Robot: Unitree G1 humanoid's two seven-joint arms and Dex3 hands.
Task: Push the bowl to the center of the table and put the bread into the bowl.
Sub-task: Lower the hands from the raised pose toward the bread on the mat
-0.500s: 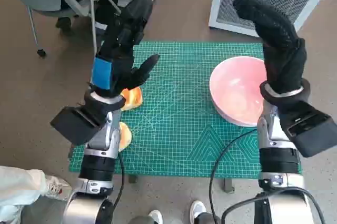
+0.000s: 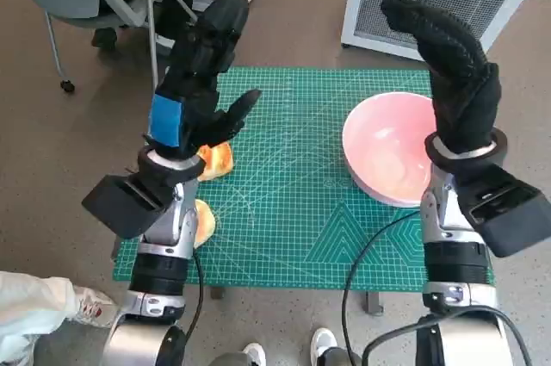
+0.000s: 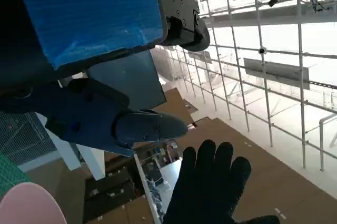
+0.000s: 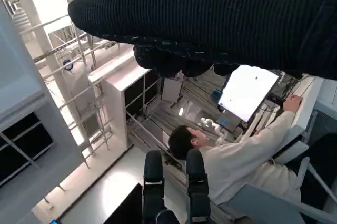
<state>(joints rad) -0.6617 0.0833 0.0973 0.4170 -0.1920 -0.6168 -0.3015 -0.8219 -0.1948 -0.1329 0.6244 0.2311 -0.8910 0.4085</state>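
Hands: left hand [image 2: 196,95] and right hand [image 2: 458,82] raised — both released, holding nothing.
Risk: bowl [image 2: 392,149] sits near the table [image 2: 301,237] edge — a hard shove could tip it off.
Bread [image 2: 215,159]: partly hidden under the left arm.

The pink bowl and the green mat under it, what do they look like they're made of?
The pink bowl looks like smooth plastic or melamine, though glazed ceramic is possible: even colour, soft sheen inside, thin rim. The green mat looks like a matte rubbery cutting mat: it lies flat and carries a fine printed white grid and angle lines.
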